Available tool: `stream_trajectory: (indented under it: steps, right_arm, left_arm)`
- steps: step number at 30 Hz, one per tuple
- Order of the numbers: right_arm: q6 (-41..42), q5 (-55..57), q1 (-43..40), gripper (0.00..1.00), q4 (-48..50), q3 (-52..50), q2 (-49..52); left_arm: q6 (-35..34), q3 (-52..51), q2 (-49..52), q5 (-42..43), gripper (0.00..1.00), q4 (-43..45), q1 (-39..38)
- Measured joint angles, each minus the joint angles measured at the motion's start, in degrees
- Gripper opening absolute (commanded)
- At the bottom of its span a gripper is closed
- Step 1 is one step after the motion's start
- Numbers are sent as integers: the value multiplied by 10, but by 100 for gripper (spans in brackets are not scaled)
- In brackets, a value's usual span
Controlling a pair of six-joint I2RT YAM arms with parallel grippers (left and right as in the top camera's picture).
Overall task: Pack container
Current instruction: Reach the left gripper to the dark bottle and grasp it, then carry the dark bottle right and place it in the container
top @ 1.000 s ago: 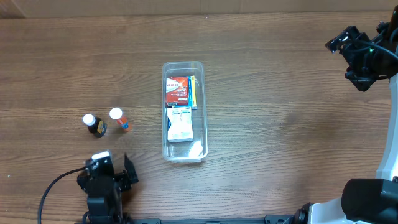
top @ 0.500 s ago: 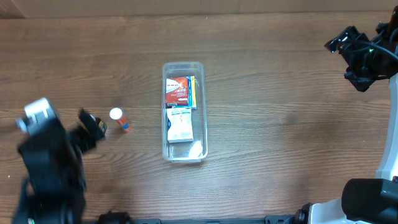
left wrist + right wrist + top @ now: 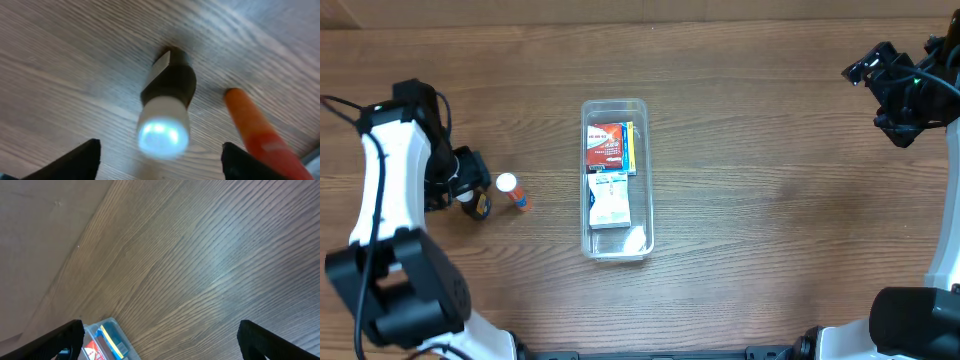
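The container (image 3: 583, 150) is a clear, long plastic bin at the table's middle. It holds a red box (image 3: 606, 146), a blue-and-yellow box (image 3: 631, 148) and a white box (image 3: 610, 203). A dark bottle with a white cap (image 3: 477, 205) and an orange bottle with a white cap (image 3: 510, 190) stand to its left. My left gripper (image 3: 468, 180) is open over the dark bottle (image 3: 167, 95). Its fingers (image 3: 75, 160) stand wide on either side of the cap without touching. The orange bottle (image 3: 255, 125) is just to the right. My right gripper (image 3: 880, 75) is open and empty at the far right.
The right wrist view shows bare wood and one corner of the container (image 3: 105, 337) with the boxes in it. My left arm (image 3: 385, 180) runs along the table's left side.
My left arm has swung from the table's front edge up to the left side, and its gripper now hangs over the dark bottle. The right arm has not moved.
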Motion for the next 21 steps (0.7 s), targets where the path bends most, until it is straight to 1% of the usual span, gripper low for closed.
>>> stream_trajectory:
  steps: [1,4,9,10,13,16,17,18,19,21]
  right_arm:
    - [0,0,0,100,0,0,0]
    - [0,0,0,100,0,0,0]
    - [0,0,0,100,0,0,0]
    - [0,0,0,100,0,0,0]
    - [0,0,0,100,0,0,0]
    - [0,0,0,100,1,0,0]
    - [0,0,0,100,0,0,0]
    - [0,0,0,100,0,0,0]
    - [0,0,0,100,1,0,0]
    - [0,0,0,100,0,0,0]
  left_arm:
    - [2,0,17,1,57,4,0]
    - [15,0,35,3,36,20,0]
    - [20,0,35,4,31,23,0]
    - [20,0,35,4,25,23,0]
    - [26,15,35,6,24,-5,0]
    - [23,127,26,8,25,-102,0]
    - [14,194,9,14,25,-129,-1]
    - [6,222,-7,17,25,-136,-3]
    - [-10,250,-28,21,23,-143,-9]
    - [-64,281,-98,27,20,-151,-49]
